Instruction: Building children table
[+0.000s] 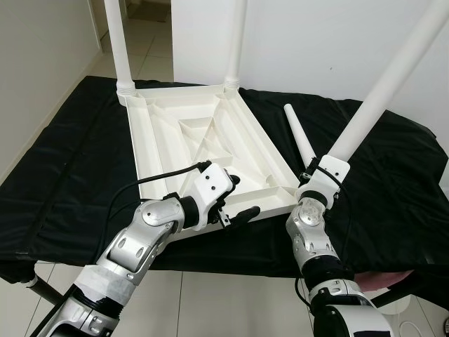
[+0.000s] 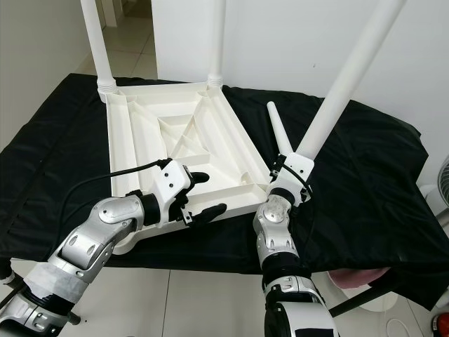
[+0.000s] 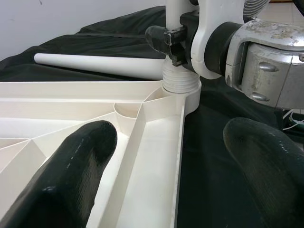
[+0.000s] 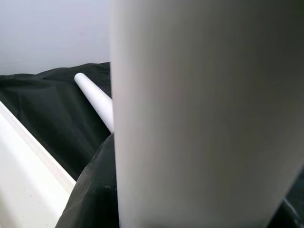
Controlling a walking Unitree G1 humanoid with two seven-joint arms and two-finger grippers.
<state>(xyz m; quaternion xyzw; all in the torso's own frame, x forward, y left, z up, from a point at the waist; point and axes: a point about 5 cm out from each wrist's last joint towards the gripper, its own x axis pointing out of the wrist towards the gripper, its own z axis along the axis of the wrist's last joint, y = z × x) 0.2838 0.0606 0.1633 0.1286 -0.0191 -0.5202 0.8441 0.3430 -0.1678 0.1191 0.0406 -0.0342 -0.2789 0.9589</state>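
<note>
A white plastic table top (image 1: pixel 189 133) lies upside down on a black cloth. Two white legs (image 1: pixel 116 42) (image 1: pixel 236 42) stand in its far corners. At the near right corner a third leg (image 1: pixel 379 91) leans to the right, its threaded base (image 3: pixel 180 81) sitting on the corner socket. My right gripper (image 1: pixel 317 179) is shut on this leg just above the base. My left gripper (image 1: pixel 238 198) is open at the near rim (image 3: pixel 178 142), one finger (image 3: pixel 71 175) inside the top and the other outside. A fourth leg (image 1: pixel 300 137) lies loose on the cloth to the right.
The black cloth (image 1: pixel 70 161) covers a low platform that runs to both sides. A white wall stands behind, and a doorway with tiled floor (image 1: pixel 151 42) opens at the far left. A fan (image 2: pixel 442 184) stands at the right edge.
</note>
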